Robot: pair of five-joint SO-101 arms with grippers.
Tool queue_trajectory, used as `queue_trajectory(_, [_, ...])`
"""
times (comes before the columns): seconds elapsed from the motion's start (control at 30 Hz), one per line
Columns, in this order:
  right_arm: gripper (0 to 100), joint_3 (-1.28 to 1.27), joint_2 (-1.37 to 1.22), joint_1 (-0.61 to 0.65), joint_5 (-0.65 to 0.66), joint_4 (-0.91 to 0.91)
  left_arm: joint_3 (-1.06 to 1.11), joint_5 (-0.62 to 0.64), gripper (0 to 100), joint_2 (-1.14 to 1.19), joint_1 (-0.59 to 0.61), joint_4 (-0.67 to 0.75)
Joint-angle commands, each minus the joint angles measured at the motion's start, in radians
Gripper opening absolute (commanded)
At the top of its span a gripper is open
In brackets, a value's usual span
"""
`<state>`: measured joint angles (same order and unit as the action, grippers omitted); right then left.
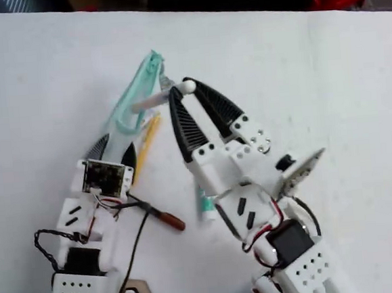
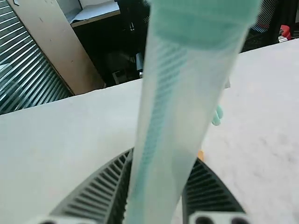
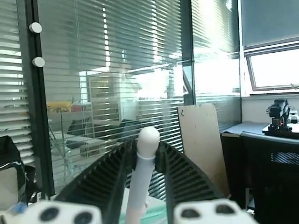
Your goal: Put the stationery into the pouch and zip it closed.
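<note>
Your left gripper (image 1: pixel 114 147) is clamping the pouch (image 1: pixel 140 79) by its near end; your right gripper (image 1: pixel 180 88) is gripping a white pen (image 1: pixel 152 102), pointing left at it.

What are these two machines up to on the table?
Two robot arms are packing stationery into a pouch. The left hand grips one end of the teal pouch, and the right hand holds a white pen across it. Whether the pen is inside yet isn't clear. A yellow pencil and a brown-ended pen lie on the table.
</note>
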<state>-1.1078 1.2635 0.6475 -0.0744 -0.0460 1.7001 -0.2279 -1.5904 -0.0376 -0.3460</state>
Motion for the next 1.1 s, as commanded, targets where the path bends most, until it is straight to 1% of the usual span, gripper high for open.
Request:
queue_trajectory(0.0, [1.7,0.012,-0.036,0.065,0.014,-0.013,-0.002,0.000,14,0.007,-0.013,-0.014])
queue_trajectory(0.1, [1.7,0.012,-0.076,0.102,0.015,-0.012,-0.002,0.000,14,0.007,-0.013,-0.014])
queue_trajectory(0.47, [1.7,0.015,-0.216,0.105,0.017,-0.021,-0.002,0.000,14,0.007,-0.013,-0.012])
queue_trajectory(0.7, [2.1,0.037,-0.240,0.105,0.018,-0.012,-0.002,0.000,14,0.007,-0.013,-0.012])
queue_trajectory(0.97, [2.2,0.034,-0.242,0.105,0.074,-0.012,-0.002,0.000,14,0.007,-0.013,-0.011])
queue_trajectory(1.0, [2.5,0.034,-0.242,0.105,0.074,-0.012,-0.002,0.000,14,0.007,-0.013,-0.011])
queue_trajectory(1.07, [6.1,0.034,-0.242,0.105,0.074,-0.004,-0.002,0.000,14,0.007,-0.013,-0.011])
